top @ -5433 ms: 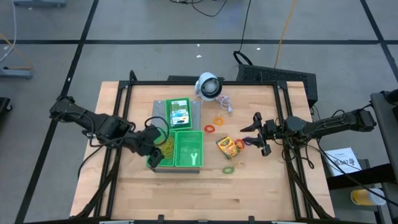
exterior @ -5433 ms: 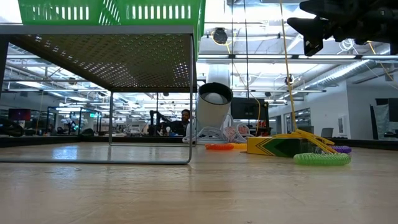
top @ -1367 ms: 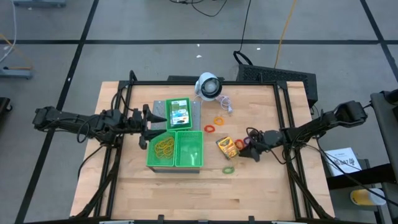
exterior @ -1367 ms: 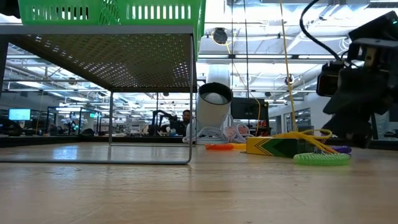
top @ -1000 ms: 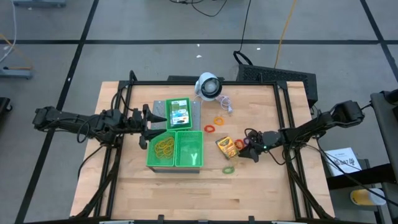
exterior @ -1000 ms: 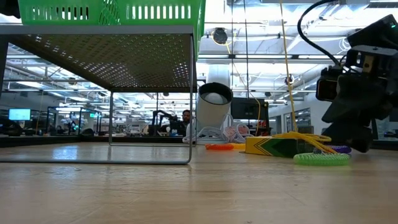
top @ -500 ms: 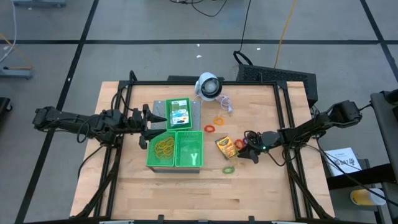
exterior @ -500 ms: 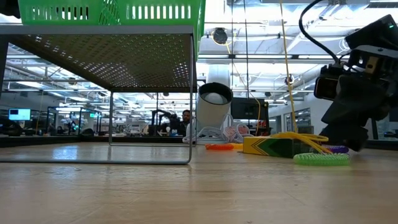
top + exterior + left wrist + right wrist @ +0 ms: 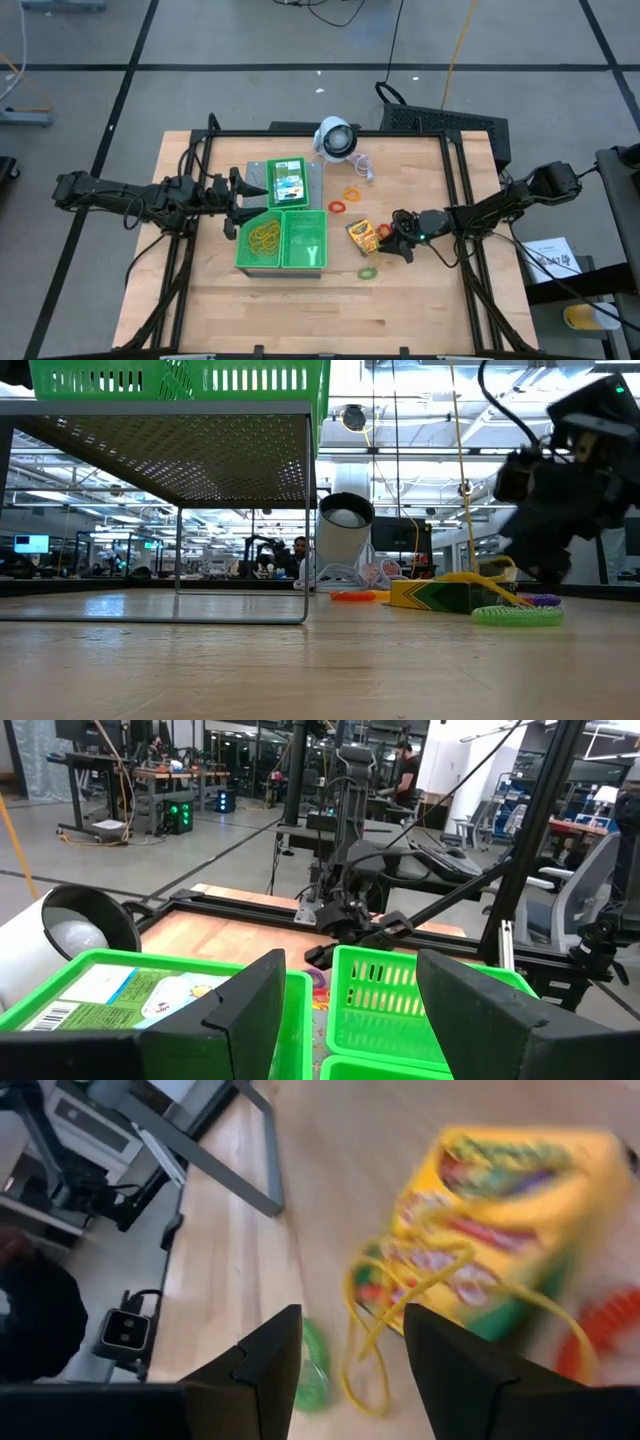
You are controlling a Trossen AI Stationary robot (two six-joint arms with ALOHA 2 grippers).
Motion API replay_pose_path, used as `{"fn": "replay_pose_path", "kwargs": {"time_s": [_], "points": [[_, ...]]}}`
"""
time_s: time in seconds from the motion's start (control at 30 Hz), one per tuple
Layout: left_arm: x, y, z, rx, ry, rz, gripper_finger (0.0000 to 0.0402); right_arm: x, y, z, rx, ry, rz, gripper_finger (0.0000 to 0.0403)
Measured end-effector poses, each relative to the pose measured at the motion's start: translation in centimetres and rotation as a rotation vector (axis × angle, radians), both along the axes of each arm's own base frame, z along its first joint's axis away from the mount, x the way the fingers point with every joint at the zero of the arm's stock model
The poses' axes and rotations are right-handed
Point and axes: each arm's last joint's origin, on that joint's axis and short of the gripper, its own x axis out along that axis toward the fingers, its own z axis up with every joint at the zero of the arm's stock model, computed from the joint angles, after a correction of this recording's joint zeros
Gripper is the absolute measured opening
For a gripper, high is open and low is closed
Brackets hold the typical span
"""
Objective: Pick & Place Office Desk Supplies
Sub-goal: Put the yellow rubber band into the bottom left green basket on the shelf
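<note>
Roughly half done, by estimate. A flat green-and-white package is seen lying in the rear green plastic tray (image 9: 271,170), and a pile of tan-yellow rubber-band loops (image 9: 265,235) in the left compartment of the front green tray (image 9: 323,243). Left on the wooden bench (image 9: 300,310): a yellow-and-green crayon box (image 9: 362,235) with a thin yellow loop (image 9: 400,1295) draped over it, an orange loop (image 9: 350,193), a red loop (image 9: 338,207) and a green loop (image 9: 368,272). The right tool (image 9: 392,238) is placed just beside that box, fingers apart, nothing seen gripped. The left tool (image 9: 240,189) is parked beside the trays, fingers spread, empty. A white round corded device (image 9: 336,138) stands at the bench's rear edge. Beyond: grey floor with taped lines, an open workshop with ceiling lights, a person (image 9: 298,550) far back.
</note>
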Motion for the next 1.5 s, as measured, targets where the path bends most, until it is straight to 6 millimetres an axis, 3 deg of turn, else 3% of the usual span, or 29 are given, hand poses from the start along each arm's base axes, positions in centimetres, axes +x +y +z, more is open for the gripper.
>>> {"fn": "replay_pose_path", "kwargs": {"time_s": [0.2, 0.53, 1.07, 1.27, 1.5], "points": [[0.0, 0.0, 0.0, -0.004, 0.000, 0.000, 0.0237, 1.4, 0.3, 0.9, -0.106, 0.030, 0.044, 0.0169], [0.0, 0.0, 0.0, -0.017, -0.003, 0.000, 0.0237, 1.6, 0.1, 0.7, -0.174, 0.090, 0.015, 0.0164], [0.0, 0.0, 0.1, -0.018, -0.015, 0.000, 0.0237, 1.3, -0.1, 0.2, -0.367, 0.119, 0.068, 0.0007], [0.0, 0.0, 0.1, -0.025, -0.015, -0.001, 0.0237, 1.4, -0.1, 0.5, -0.425, 0.085, 0.063, 0.0003], [0.0, 0.0, 0.2, -0.024, -0.018, -0.001, 0.0237, 2.3, 0.1, 2.5, -0.475, -0.153, 0.080, 0.0001]]}}
